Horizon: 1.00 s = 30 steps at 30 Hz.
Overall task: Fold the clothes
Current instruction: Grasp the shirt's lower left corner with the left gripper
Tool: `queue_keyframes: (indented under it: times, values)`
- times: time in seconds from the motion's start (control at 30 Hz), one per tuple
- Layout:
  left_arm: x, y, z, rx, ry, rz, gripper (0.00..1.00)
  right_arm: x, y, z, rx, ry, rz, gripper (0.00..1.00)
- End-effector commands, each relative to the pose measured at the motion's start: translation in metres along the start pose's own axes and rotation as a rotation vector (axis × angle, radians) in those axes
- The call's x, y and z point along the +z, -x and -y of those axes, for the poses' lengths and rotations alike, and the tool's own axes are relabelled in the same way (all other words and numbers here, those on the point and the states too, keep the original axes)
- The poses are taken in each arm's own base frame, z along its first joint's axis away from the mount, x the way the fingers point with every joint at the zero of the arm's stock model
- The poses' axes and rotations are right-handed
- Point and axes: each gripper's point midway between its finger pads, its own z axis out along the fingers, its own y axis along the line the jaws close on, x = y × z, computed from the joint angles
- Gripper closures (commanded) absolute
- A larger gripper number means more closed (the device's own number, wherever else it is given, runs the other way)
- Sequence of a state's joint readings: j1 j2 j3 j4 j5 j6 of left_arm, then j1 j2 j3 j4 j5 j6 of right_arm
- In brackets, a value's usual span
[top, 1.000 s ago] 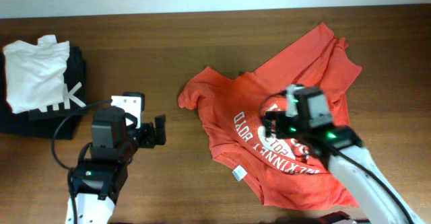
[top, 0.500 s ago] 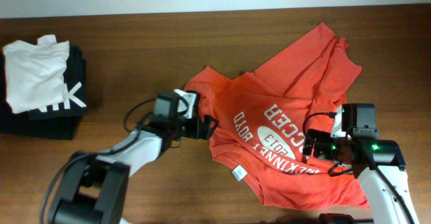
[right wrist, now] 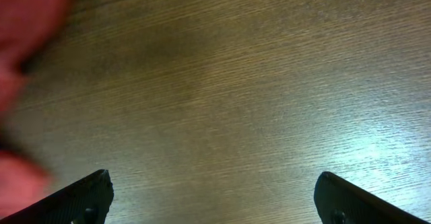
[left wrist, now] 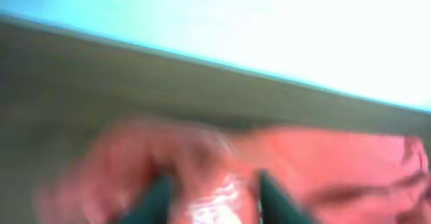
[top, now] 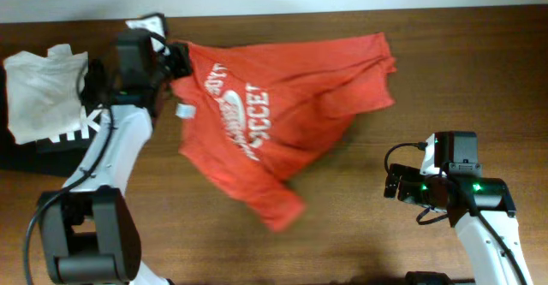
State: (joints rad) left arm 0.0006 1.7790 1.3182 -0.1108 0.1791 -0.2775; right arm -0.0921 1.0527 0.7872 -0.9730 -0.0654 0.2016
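Left gripper (top: 177, 62) jaws opening, letting go of an edge of the orange-red T-shirt (top: 282, 105), at the far left of the table (top: 360, 242) near its back edge. The left wrist view is smeared, so the release itself is fuzzy, but red cloth sits between the two dark fingers (left wrist: 158, 197) and in the overhead view the fabric gathers right at the gripper. From there the shirt fans out rightward along the back of the table and hangs down toward the middle in a rough triangle, lower corner blurred. White lettering (top: 241, 114) faces up, running at a slant; a small white tag (top: 182, 109) shows just below the gripper. Right gripper (top: 392, 185) jaws spread wide, nothing in them, over bare wood at the right side, well apart from the shirt. In the right wrist view, both fingertips (right wrist: 87, 194) sit at the bottom corners with only a red blur of shirt at the left edge. Left of the left arm: white folded garment (top: 38, 97) lying on top of a black folded garment (top: 60, 157).
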Motion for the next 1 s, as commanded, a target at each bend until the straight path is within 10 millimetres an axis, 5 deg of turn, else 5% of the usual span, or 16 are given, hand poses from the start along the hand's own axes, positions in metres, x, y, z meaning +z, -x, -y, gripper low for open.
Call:
queue_keyframes:
  times: [0.0, 0.07, 0.13, 0.23, 0.37, 0.5, 0.57, 0.83, 0.97]
  values:
    - [-0.013, -0.059, -0.015, -0.059, 0.047, -0.257, 0.01, -0.002, 0.002, 0.001, 0.001, 0.002, 0.012, 0.01]
    - [-0.041, -0.129, -0.019, -0.105, 0.118, -0.557, 0.01, -0.002, 0.002, 0.001, 0.001, 0.002, 0.013, 0.01]
    - [-0.063, -0.163, -0.012, -0.110, 0.144, -0.715, 0.01, -0.002, 0.002, 0.001, 0.001, 0.002, 0.012, 0.01]
    - [-0.085, -0.195, 0.011, -0.071, 0.137, -0.862, 0.07, -0.002, 0.002, 0.000, 0.001, 0.005, 0.012, 0.01]
    - [-0.102, -0.235, 0.040, 0.008, 0.132, -0.982, 0.35, -0.002, 0.002, 0.000, 0.001, 0.005, 0.010, 0.01]
    - [-0.128, -0.282, 0.024, -0.080, 0.283, -1.110, 0.35, -0.002, 0.002, 0.000, 0.001, 0.005, 0.010, 0.01]
    - [-0.141, -0.311, 0.010, -0.127, 0.344, -1.168, 0.46, 0.000, 0.001, 0.001, 0.002, 0.003, -0.001, 0.01]
    - [-0.112, -0.335, 0.000, -0.188, 0.323, -1.047, 0.47, 0.009, -0.002, 0.002, 0.005, -0.006, -0.048, 0.01]
    - [-0.108, -0.334, 0.001, -0.186, 0.311, -1.026, 0.80, 0.009, -0.002, 0.002, 0.005, -0.007, -0.049, 0.01]
